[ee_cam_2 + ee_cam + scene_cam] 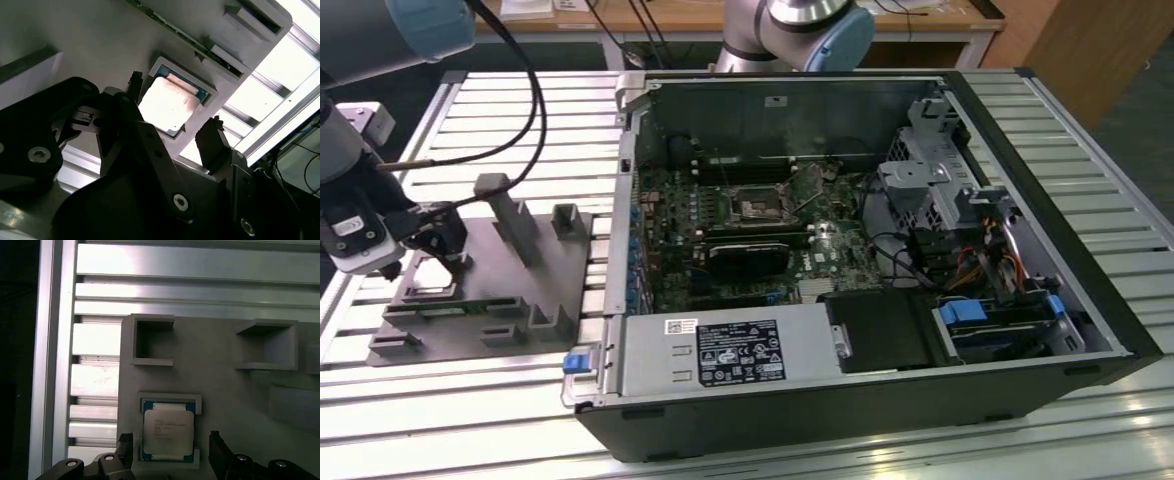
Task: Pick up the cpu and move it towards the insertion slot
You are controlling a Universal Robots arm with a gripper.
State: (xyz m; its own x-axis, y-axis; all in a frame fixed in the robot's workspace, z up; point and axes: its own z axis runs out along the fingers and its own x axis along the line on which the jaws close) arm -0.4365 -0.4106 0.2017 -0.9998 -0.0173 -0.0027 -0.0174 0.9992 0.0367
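Note:
The cpu [167,432] [167,107] is a flat square chip with a silvery-white top, lying in a shallow pocket of the grey plastic fixture [480,300]. My gripper [170,450] [172,117] is open and low over it, one dark fingertip [126,447] on each side, both apart from the chip's edges. In the exterior view the gripper [443,250] hangs over the fixture's left end. The insertion slot [758,205], a dark square socket in a metal frame, sits on the green board inside the open computer case, far toward the exterior view's right of the gripper.
Upright posts [500,215] rise from the fixture close to the gripper. The case wall [630,200] stands between fixture and board. A long black card [747,258], a power supply [720,350], a drive cage [927,180] and cables crowd the case. Slatted aluminium table [480,110] lies underneath.

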